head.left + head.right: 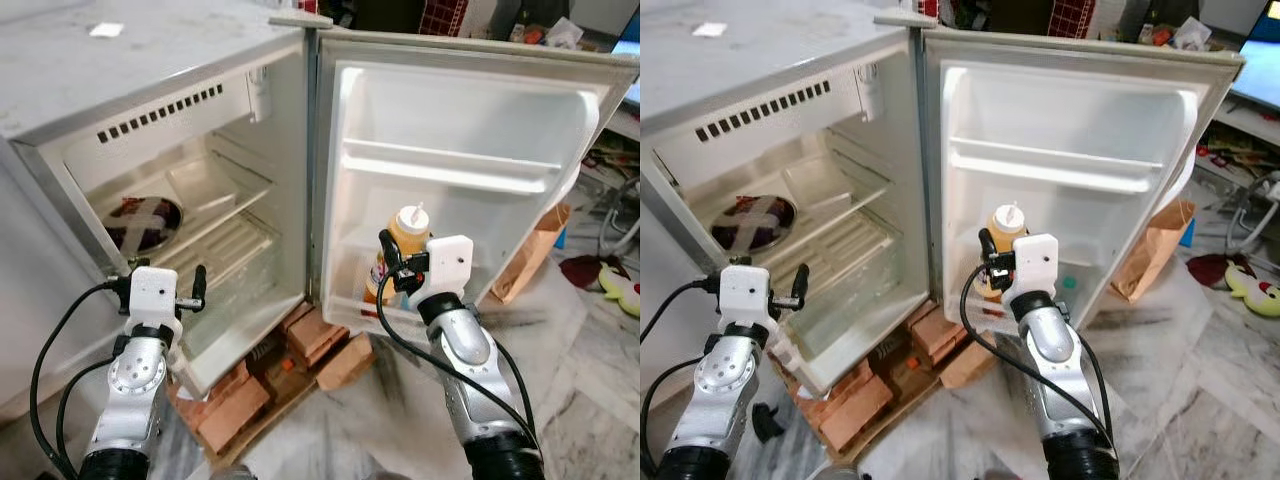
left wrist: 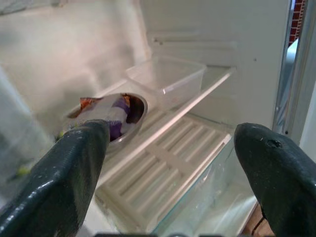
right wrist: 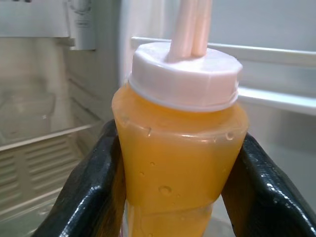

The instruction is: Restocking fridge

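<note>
Sauce bottle (image 1: 408,232), clenched by right gripper (image 3: 173,187), is best lowered upright onto the door shelf (image 1: 352,305); left gripper (image 2: 168,163) is held released.

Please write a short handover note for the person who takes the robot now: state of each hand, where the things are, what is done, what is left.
Right hand: shut on the yellow sauce bottle, held upright at the bottom shelf of the open fridge door.
Left hand: open, empty, before the fridge compartment.
Inside: metal bowl of wrapped packets and clear plastic container on the upper shelf.
Done: bottle brought to the door.
Left: probably set it down in the door shelf, release, withdraw.
</note>
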Robot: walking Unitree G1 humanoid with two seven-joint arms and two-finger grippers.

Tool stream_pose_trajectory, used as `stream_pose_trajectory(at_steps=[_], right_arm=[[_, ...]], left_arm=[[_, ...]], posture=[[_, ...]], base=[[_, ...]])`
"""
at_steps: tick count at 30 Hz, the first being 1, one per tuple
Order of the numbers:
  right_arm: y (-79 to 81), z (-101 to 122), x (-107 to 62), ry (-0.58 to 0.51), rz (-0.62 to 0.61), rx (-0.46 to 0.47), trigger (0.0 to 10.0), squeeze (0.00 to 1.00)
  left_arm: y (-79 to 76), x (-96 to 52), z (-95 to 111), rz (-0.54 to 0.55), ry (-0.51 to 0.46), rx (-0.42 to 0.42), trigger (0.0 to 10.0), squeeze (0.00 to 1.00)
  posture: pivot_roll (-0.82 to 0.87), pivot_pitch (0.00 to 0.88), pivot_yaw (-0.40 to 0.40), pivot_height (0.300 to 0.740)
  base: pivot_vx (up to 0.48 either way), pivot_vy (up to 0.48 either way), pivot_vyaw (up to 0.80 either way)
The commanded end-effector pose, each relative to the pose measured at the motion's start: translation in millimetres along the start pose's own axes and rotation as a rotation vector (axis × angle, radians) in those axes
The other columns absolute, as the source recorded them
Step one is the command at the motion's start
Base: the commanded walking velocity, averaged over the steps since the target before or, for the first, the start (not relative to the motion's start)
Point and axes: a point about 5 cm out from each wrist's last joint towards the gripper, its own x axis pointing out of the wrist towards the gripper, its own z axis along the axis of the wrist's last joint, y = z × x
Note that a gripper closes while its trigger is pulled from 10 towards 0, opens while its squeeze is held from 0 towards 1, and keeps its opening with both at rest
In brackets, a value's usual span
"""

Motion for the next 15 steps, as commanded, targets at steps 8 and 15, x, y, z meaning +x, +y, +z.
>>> stream_pose_trajectory(at_steps=[8,15], right_arm=[[-21.9,-2,-19.0,-0.002,-0.105,-0.021,10.0,0.0],[-17.6,-4,-20.2,0.003,-0.101,-0.013,10.0,0.0]], left_arm=[[18.5,-14.3,-5,0.059,0.02,-0.019,10.0,0.0],[15.5,-17.5,-4,0.062,0.019,-0.024,10.0,0.0]], posture=[[0.03,0.013,-0.032,0.74],[0.03,0.016,-0.035,0.74]], base=[[0.252,0.0,0.0],[0.0,0.0,0.0]])
